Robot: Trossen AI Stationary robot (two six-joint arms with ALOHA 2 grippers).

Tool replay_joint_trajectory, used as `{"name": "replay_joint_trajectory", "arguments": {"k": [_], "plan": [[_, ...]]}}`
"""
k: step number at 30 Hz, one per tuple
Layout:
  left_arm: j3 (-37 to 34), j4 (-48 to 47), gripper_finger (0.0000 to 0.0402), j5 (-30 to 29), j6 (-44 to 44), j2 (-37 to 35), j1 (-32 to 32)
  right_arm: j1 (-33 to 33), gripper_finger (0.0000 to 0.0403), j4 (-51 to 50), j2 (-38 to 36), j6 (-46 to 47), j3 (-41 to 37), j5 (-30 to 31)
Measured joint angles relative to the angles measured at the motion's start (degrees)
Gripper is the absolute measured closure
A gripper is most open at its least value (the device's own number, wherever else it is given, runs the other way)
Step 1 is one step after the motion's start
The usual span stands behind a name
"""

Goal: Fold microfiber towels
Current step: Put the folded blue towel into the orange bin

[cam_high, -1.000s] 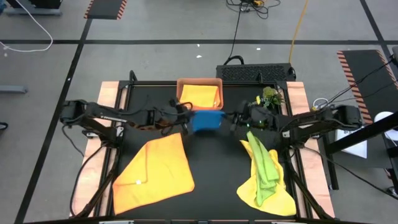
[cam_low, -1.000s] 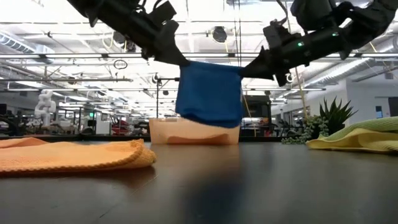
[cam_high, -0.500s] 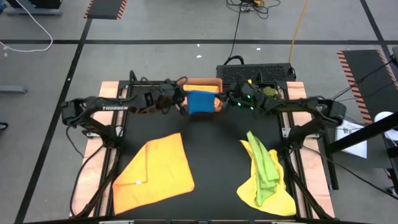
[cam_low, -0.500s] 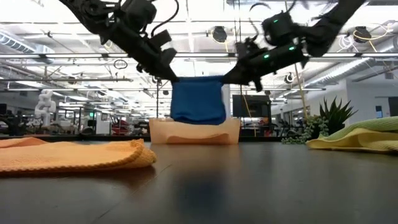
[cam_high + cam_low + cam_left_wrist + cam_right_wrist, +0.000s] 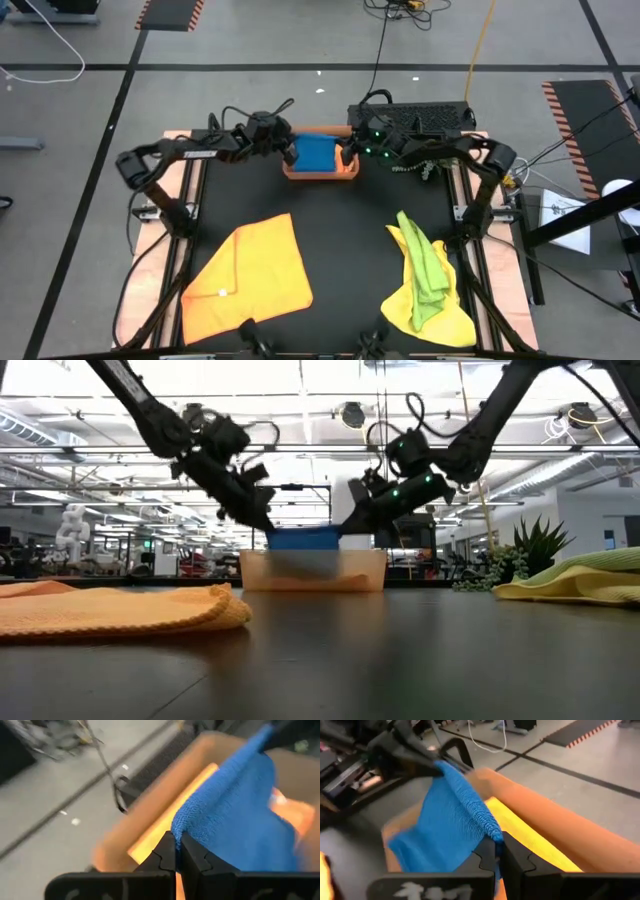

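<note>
Left pincer (image 5: 287, 152): we see it closed on one upper corner of the blue towel (image 5: 316, 153), at the tray's left side in the high view; its own wrist view shows the two dark fingers (image 5: 167, 851) pressed together with blue cloth pinched between them.
Right pincer (image 5: 348, 153): closed on the opposite upper corner of the same towel, at the tray's right side; in its wrist view the cloth's edge runs straight into the shut fingers (image 5: 487, 852).
Blue towel: we note it stretched between both pincers, folded and hanging down into the tray (image 5: 320, 172); in the low view its lower part is behind the tray's front wall, and only a blue band shows above the rim.
Tray: orange-brown, at the far middle edge of the dark surface (image 5: 340, 250); a yellow towel (image 5: 530, 840) lies inside it, beneath the blue one.
Orange towel (image 5: 250, 275): lying flat on the near left part of the surface, one corner folded over, well apart from both arms.
Lime green towel (image 5: 425, 262): we record it bunched lengthwise on top of a second yellow towel (image 5: 445, 320), near right of the surface.
Plant sprig (image 5: 530, 555): at the far right, beside the right arm, seen best in the low view.
</note>
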Motion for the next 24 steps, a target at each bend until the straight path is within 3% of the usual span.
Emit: {"name": "replay_joint_trajectory", "arguments": {"k": [5, 11, 18, 24], "plan": [[-0.02, 5.43, 0.0378, 3.71, 0.05, 5.45, 1.73, -0.70, 0.0390, -0.26, 1.69, -3.42, 0.13, 0.02], [-0.16, 6.13, 0.0307, -1.10, 1.26, 6.27, 2.02, -0.87, 0.0325, -0.60, 1.43, -6.37, -0.05, 1.15], [-0.19, 1.36, 0.0236, -0.71, 0.02, 0.89, 1.81, -0.79, 0.0245, -0.38, -1.52, -10.87, -0.01, 0.59], [-0.10, -6.21, 0.0224, 4.60, -0.54, -8.72, -1.26, -0.22, 0.0224, -1.60, -9.01, -12.73, 0.04, 0.34]]}}
